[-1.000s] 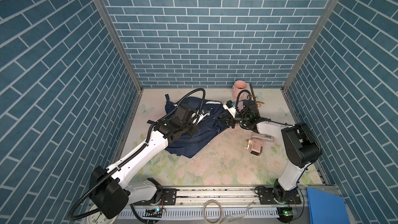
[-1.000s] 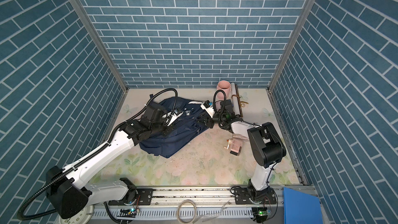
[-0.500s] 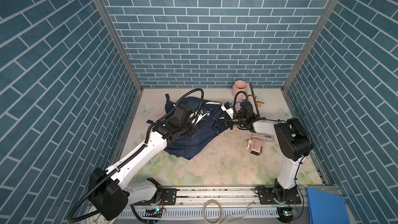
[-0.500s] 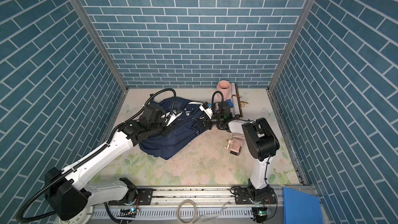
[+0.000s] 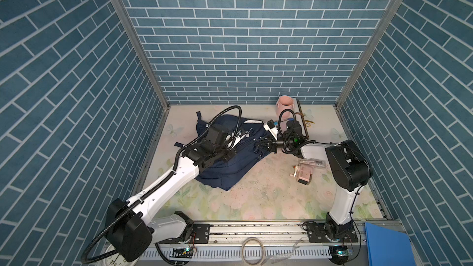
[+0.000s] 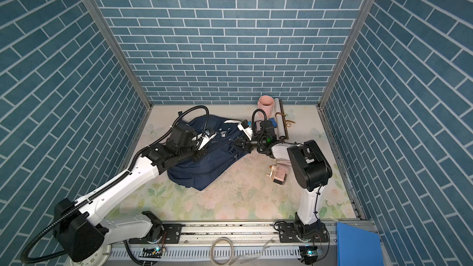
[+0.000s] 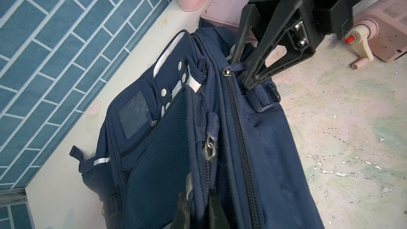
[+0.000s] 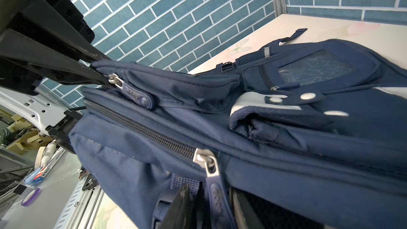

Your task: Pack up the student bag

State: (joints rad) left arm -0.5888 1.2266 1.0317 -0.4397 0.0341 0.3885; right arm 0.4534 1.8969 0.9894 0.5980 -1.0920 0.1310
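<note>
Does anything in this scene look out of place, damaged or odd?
The student bag lies slumped on its side, its main zipper shut. The floral table cover looks worn, with dark specks and flaked patches beside the bag. Nothing spilled or broken shows.

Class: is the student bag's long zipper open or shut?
Shut: on the student bag, the long zipper shows meshed teeth along its visible run, to the slider at the right pincer.

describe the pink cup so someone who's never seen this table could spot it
Follow the back brick wall down to the table, a little right of the middle. The pink cup stands upright there, beyond the navy bag. It is round and open-topped, unlike the boxy pink sharpener with a crank lying nearer the front.
</note>
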